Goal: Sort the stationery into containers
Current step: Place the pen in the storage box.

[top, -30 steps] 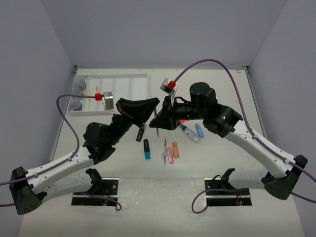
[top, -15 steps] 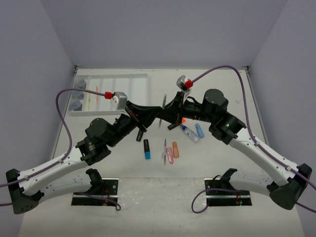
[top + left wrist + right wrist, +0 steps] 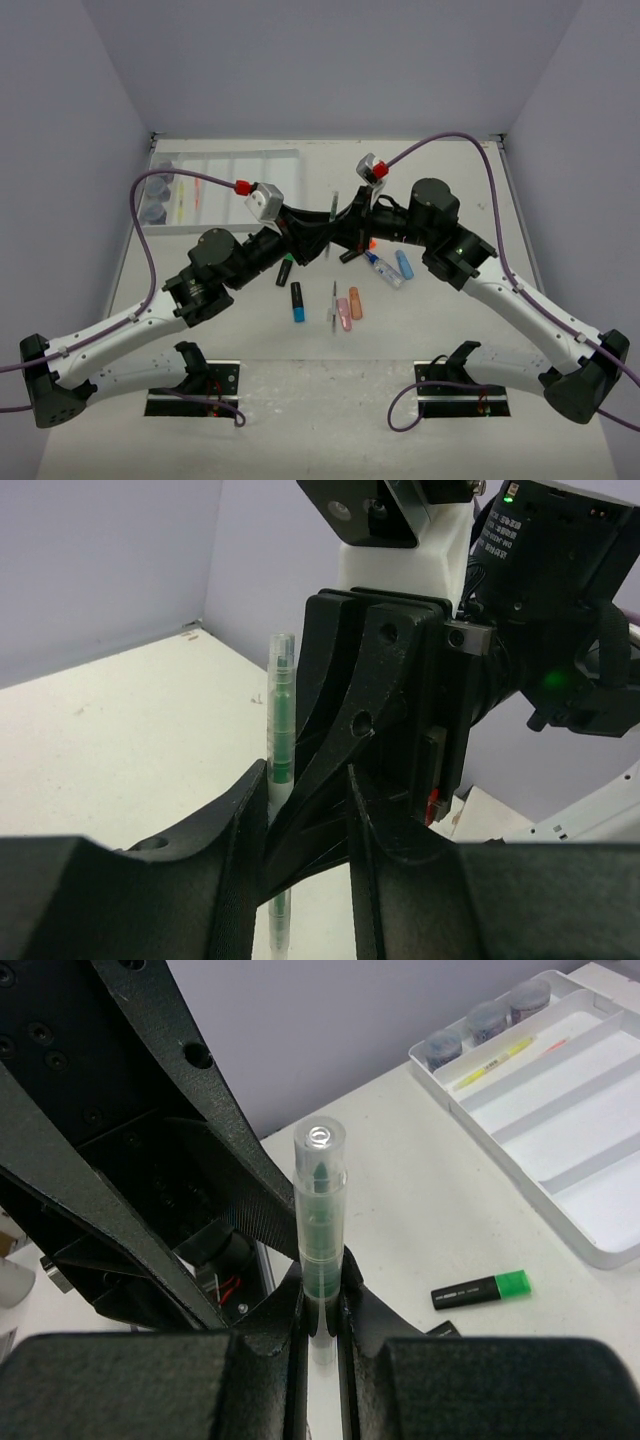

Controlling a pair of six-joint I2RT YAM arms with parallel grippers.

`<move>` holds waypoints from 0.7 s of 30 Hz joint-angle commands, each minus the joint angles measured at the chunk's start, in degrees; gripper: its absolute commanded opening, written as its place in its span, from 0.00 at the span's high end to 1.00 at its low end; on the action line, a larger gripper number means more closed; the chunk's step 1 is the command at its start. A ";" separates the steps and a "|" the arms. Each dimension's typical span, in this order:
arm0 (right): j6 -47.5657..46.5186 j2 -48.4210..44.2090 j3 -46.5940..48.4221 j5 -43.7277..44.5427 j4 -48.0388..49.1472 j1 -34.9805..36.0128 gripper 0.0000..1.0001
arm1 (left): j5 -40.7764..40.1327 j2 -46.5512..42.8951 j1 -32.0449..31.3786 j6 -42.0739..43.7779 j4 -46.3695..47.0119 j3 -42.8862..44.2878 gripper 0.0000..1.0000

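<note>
A: The left arm has pushed further to the right than half a second ago, so the left gripper [image 3: 300, 815] now meets the right gripper [image 3: 320, 1310] above the middle of the table [image 3: 450, 180]. The right arm has hardly shifted.

B: And the clear pen [image 3: 320, 1210] with the green core?

A: It stands upright in the air, clamped around the middle of its barrel between the right gripper's fingers.

B: Does the left one hold it too?

A: Its fingers stand apart, straddling the pen and one finger of the right gripper. The pen sits just beside its left finger.

B: Where is the white tray [image 3: 285, 170]?

A: At the far left. Three grey-blue pots [image 3: 487, 1022] fill its outer compartment, and a yellow pen [image 3: 495, 1063] lies in the next one.

B: What lies loose?

A: Below the grippers are a green-capped highlighter [image 3: 285, 270], a blue-capped highlighter [image 3: 297, 302], a thin pen [image 3: 332, 305], a pink eraser [image 3: 344, 313] and an orange eraser [image 3: 355, 302]. The glue bottle [image 3: 383, 268] and the blue eraser [image 3: 404, 264] lie further right.
</note>
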 commanded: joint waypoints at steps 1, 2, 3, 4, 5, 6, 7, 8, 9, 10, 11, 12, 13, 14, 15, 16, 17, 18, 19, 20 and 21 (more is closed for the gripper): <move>-4.29 -0.62 1.31 -7.18 0.91 1.72 1.00 | 1.99 1.70 1.55 1.09 -2.40 2.07 0.70; -4.44 -0.77 1.08 -7.01 0.83 1.72 1.00 | 2.21 1.48 1.93 0.95 -2.21 2.04 0.70; -4.45 -0.90 0.82 -6.48 0.80 1.72 1.00 | 2.22 1.22 2.19 0.89 -2.16 2.01 0.69; -4.35 -1.25 0.51 -5.15 0.72 1.72 1.00 | 2.22 0.71 2.36 0.96 -2.06 1.95 0.66; -4.05 -1.46 0.15 -2.94 0.63 1.72 1.00 | 2.64 -0.28 2.32 1.20 -2.12 1.90 0.59; -3.92 -1.62 -0.01 -2.09 0.54 1.72 1.00 | 3.72 -1.10 2.38 1.39 -2.17 1.73 0.55; -3.92 -1.50 -0.05 -1.70 0.44 1.72 1.00 | 3.78 -2.30 2.38 1.64 -2.29 1.56 0.53; -3.94 -1.30 0.05 -1.69 0.25 1.72 1.00 | 3.75 -3.06 2.38 1.85 -2.30 1.42 0.52; -4.01 -1.23 0.23 -1.86 0.03 1.72 1.00 | 3.94 -3.71 2.38 1.90 -2.29 1.41 0.52; -4.01 -0.95 0.42 -2.60 -0.02 1.72 1.00 | 4.17 -4.51 2.38 2.14 -2.24 1.36 0.52; -4.01 -0.68 0.57 -3.21 -0.05 1.76 1.00 | 4.47 -5.12 2.38 2.29 -2.18 1.33 0.52; -4.01 -0.51 0.69 -3.45 -0.02 1.78 1.00 | 4.76 -5.39 2.38 2.32 -2.12 1.33 0.52; -4.06 -0.45 0.83 -3.65 0.06 1.75 1.00 | 4.84 -5.66 2.38 2.40 -2.05 1.36 0.52; -4.20 -0.33 0.89 -4.13 0.12 1.81 1.00 | 5.02 -5.96 2.38 2.45 -1.84 1.42 0.52; -4.33 -0.33 0.89 -4.01 0.05 1.81 1.00 | 4.95 -6.29 2.38 2.32 -1.71 1.42 0.52; -4.43 -0.26 0.89 -3.84 -0.03 1.81 1.00 | 4.87 -6.57 2.38 2.29 -1.54 1.35 0.52; -4.58 -0.24 0.96 -3.67 -0.18 1.81 1.00 | 4.72 -6.82 2.38 2.29 -1.51 1.26 0.52; -4.76 -0.13 1.05 -3.84 -0.44 1.85 1.00 | 4.25 -7.10 2.38 2.26 -1.22 1.14 0.52; -4.95 0.00 1.15 -4.12 -0.72 1.89 1.00 | 3.70 -7.37 2.38 2.21 -0.85 1.00 0.52; -5.13 0.02 1.23 -4.38 -0.83 1.90 1.00 | 3.62 -7.33 2.38 2.20 -0.73 0.98 0.52; -5.15 0.02 1.32 -4.80 -0.92 1.98 1.00 | 3.39 -7.25 2.38 2.20 -0.79 1.13 0.52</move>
